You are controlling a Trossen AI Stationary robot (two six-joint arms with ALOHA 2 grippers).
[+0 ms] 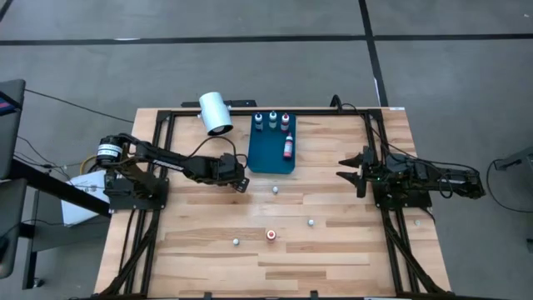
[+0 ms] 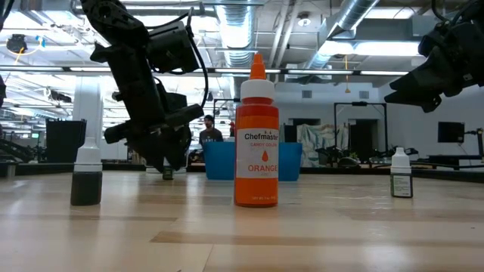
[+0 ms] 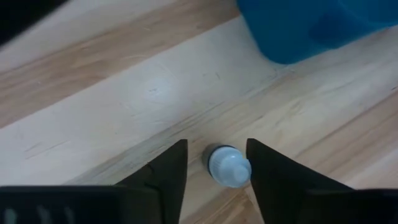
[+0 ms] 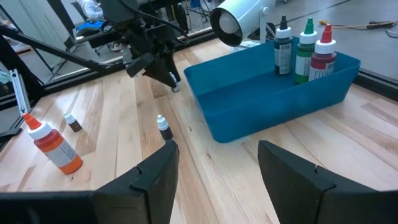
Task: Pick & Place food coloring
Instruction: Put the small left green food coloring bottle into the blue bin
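My left gripper slants down to the table just left of the blue tray. It is open, with a tiny food coloring bottle, pale cap on a dark body, upright on its base between the fingers. Three bottles stand in the tray's far end and a red one lies in it. An orange bottle and small ones stand on the table. My right gripper waits open at the right. My left gripper comes at the small bottle from above, slanting. One finger lies right against the side of the cap, while the other finger stands a little off. I cannot tell whether the near finger touches the bottle. It stands upright on the table.
A white cylinder lies at the far edge, left of the tray. Black frame rails run along both sides of the table. Bare wood lies toward the near edge.
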